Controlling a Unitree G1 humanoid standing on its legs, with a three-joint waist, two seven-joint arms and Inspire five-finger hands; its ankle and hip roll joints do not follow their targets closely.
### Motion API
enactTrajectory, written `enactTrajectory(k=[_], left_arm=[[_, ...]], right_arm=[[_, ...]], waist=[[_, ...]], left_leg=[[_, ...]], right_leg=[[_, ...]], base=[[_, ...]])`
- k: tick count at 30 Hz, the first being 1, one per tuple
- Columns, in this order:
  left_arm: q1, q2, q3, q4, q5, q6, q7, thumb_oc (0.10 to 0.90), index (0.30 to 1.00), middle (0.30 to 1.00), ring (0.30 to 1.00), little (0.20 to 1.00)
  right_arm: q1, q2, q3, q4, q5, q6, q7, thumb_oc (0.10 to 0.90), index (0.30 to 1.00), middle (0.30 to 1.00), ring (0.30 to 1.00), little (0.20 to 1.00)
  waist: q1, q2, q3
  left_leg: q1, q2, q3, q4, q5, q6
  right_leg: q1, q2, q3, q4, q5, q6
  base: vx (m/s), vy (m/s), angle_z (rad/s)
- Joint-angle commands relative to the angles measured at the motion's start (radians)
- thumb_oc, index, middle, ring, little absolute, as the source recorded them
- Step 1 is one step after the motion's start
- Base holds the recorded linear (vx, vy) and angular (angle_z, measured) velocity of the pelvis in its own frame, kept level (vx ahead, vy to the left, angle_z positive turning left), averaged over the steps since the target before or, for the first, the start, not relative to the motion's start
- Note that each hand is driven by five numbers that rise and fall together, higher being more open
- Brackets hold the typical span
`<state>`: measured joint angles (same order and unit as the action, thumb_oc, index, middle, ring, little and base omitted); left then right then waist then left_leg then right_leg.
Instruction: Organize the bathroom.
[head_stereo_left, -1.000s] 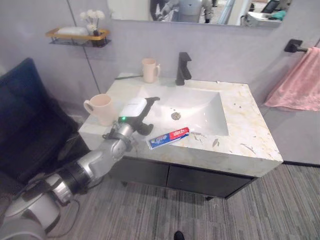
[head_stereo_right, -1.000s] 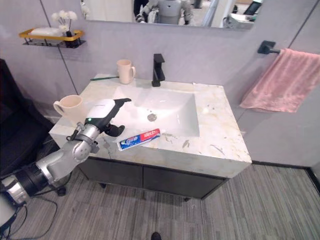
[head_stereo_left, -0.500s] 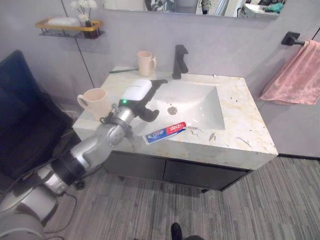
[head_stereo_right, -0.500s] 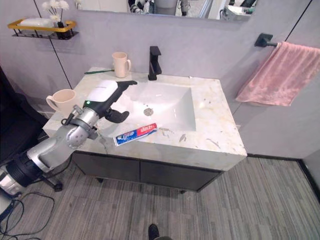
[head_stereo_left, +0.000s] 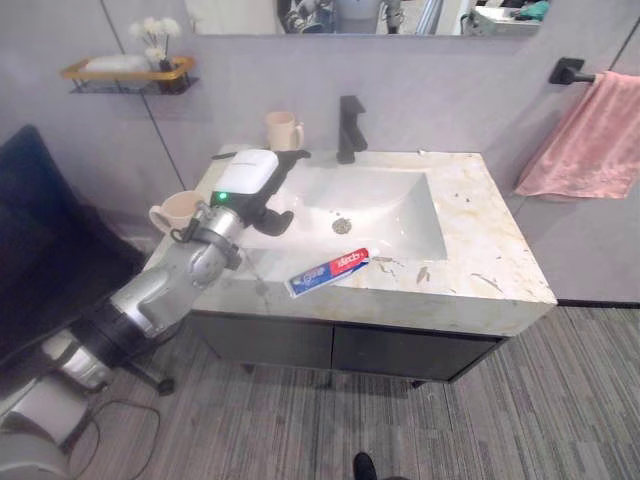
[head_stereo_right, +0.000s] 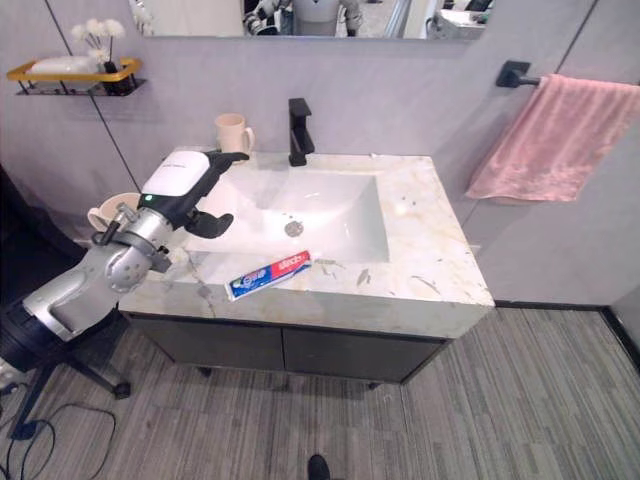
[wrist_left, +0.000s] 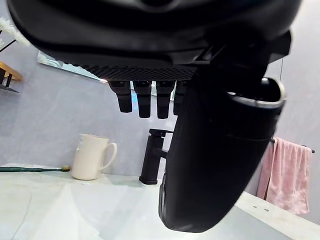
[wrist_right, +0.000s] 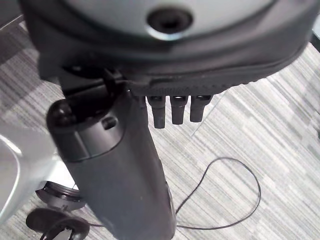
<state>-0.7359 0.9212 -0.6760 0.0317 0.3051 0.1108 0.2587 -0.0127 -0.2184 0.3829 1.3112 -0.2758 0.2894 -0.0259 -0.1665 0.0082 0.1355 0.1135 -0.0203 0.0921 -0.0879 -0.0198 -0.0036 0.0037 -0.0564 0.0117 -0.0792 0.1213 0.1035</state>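
A red, white and blue toothpaste tube (head_stereo_left: 328, 272) lies on the marble counter's front edge, just before the basin (head_stereo_left: 400, 200). My left hand (head_stereo_left: 255, 185) hovers open over the counter's left side, holding nothing, with its straight fingers (wrist_left: 141, 97) pointing toward the cream mug (wrist_left: 90, 157) beside the black faucet (head_stereo_left: 349, 129). A green toothbrush (wrist_left: 30, 169) lies on the counter next to that mug. A second cream mug (head_stereo_left: 178, 210) stands at the counter's left edge, partly behind my left arm. My right hand (wrist_right: 165, 50) hangs open over the striped floor.
A pink towel (head_stereo_left: 600, 140) hangs on a black bar at the right wall. A gold-rimmed shelf (head_stereo_left: 125, 70) with white flowers is mounted at the upper left. A dark chair (head_stereo_left: 40, 250) stands left of the vanity. A mirror runs above the faucet.
The camera has shifted. My left hand has risen and travelled back from beside the basin's front left toward the mug by the faucet. The toothpaste and mugs stay put.
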Motion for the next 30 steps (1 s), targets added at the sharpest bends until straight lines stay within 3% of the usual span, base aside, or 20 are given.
enactTrajectory(k=[1, 2, 3, 4, 5, 6, 8, 10, 17, 30], left_arm=[[-0.06, 0.049, 0.124, 0.013, -0.012, -0.018, 0.124, 0.8, 0.9, 0.9, 0.9, 0.9], [-0.005, 0.039, 0.142, 0.023, 0.006, -0.072, 0.151, 0.8, 0.9, 0.9, 0.9, 0.9], [0.006, 0.038, 0.145, 0.021, 0.013, -0.075, 0.158, 0.8, 0.9, 0.9, 0.9, 0.9], [0.05, 0.034, 0.141, 0.009, 0.042, -0.102, 0.199, 0.8, 0.9, 0.9, 0.9, 0.9], [0.057, 0.033, 0.138, 0.007, 0.045, -0.108, 0.209, 0.8, 0.9, 0.9, 0.9, 0.9], [0.095, 0.019, 0.149, -0.01, 0.06, -0.167, 0.225, 0.8, 0.9, 0.9, 0.9, 0.9], [0.115, 0.015, 0.161, -0.033, 0.09, -0.161, 0.233, 0.8, 0.9, 0.9, 0.9, 0.9], [0.129, 0.008, 0.154, -0.024, 0.093, -0.201, 0.263, 0.8, 0.9, 0.9, 0.9, 0.9], [0.222, -0.014, 0.194, -0.012, 0.145, -0.229, 0.29, 0.8, 0.9, 0.9, 0.9, 0.9], [0.195, -0.01, 0.193, -0.055, 0.115, -0.181, 0.208, 0.8, 0.9, 0.9, 0.9, 0.9]], right_arm=[[0.006, -0.079, 0.016, 0.054, -0.126, 0.005, -0.007, 0.8, 0.9, 0.9, 0.9, 0.9], [-0.002, -0.09, 0.017, 0.043, -0.116, -0.018, -0.005, 0.8, 0.9, 0.9, 0.9, 0.9], [-0.006, -0.092, 0.019, 0.043, -0.112, -0.023, -0.007, 0.8, 0.9, 0.9, 0.9, 0.9], [-0.022, -0.098, 0.028, 0.039, -0.071, -0.018, -0.005, 0.8, 0.9, 0.9, 0.9, 0.9], [-0.024, -0.097, 0.028, 0.039, -0.064, -0.019, -0.006, 0.8, 0.9, 0.9, 0.9, 0.9], [-0.044, -0.101, 0.03, 0.043, -0.019, -0.023, -0.004, 0.8, 0.9, 0.9, 0.9, 0.9], [-0.063, -0.111, 0.041, 0.055, 0.024, -0.026, -0.004, 0.8, 0.9, 0.9, 0.9, 0.9], [-0.061, -0.114, 0.032, 0.069, 0.041, -0.027, -0.005, 0.8, 0.9, 0.9, 0.9, 0.9], [-0.003, -0.079, 0.013, 0.115, -0.008, -0.006, -0.013, 0.8, 0.9, 0.9, 0.9, 0.9], [0.01, -0.069, 0.014, 0.072, -0.008, 0.032, -0.023, 0.8, 0.9, 0.9, 0.9, 0.9]], waist=[[0.014, 0.055, -0.039], [0.014, 0.076, -0.017], [0.014, 0.077, -0.017], [0.04, 0.061, -0.025], [0.044, 0.055, -0.027], [0.07, 0.028, -0.035], [0.087, 0.02, -0.034], [0.09, 0.02, -0.039], [0.082, 0.027, -0.065], [0.062, 0.022, -0.075]], left_leg=[[-0.098, -0.005, 0.04, 0.123, -0.028, 0.014], [-0.1, 0.01, 0.048, 0.15, -0.055, 0.031], [-0.103, 0.011, 0.047, 0.153, -0.055, 0.034], [-0.124, -0.007, 0.021, 0.175, -0.048, 0.036], [-0.131, -0.012, 0.018, 0.181, -0.048, 0.035], [-0.164, -0.029, 0.006, 0.208, -0.045, 0.02], [-0.188, -0.021, -0.012, 0.212, -0.035, 0.011], [-0.192, -0.009, -0.024, 0.179, -0.019, 0.007], [-0.115, -0.011, -0.031, 0.122, -0.029, 0.022], [-0.09, -0.008, 0.001, 0.081, -0.033, 0.03]], right_leg=[[-0.045, -0.068, -0.118, 0.233, -0.125, 0.097], [-0.08, -0.104, -0.051, 0.496, -0.162, 0.072], [-0.092, -0.104, -0.039, 0.51, -0.16, 0.068], [-0.05, -0.085, -0.049, 0.407, -0.194, 0.061], [-0.031, -0.078, -0.059, 0.365, -0.192, 0.064], [0.036, -0.064, -0.075, 0.231, -0.17, 0.066], [0.047, -0.05, -0.077, 0.201, -0.168, 0.058], [0.05, -0.033, -0.077, 0.201, -0.185, 0.05], [0.033, -0.028, -0.081, 0.214, -0.186, 0.061], [0.007, -0.027, -0.077, 0.203, -0.172, 0.075]], base=[[-0.13, 0.197, -0.64], [-0.12, 0.129, -0.89], [-0.13, 0.059, -1.07], [-0.07, -0.044, -0.37], [-0.09, -0.137, -0.09], [-0.06, -0.117, 0.02], [-0.1, -0.089, -0.19], [-0.05, -0.059, 0.17], [0.03, -0.009, 0.08], [0.0, 0.001, -0.01]])
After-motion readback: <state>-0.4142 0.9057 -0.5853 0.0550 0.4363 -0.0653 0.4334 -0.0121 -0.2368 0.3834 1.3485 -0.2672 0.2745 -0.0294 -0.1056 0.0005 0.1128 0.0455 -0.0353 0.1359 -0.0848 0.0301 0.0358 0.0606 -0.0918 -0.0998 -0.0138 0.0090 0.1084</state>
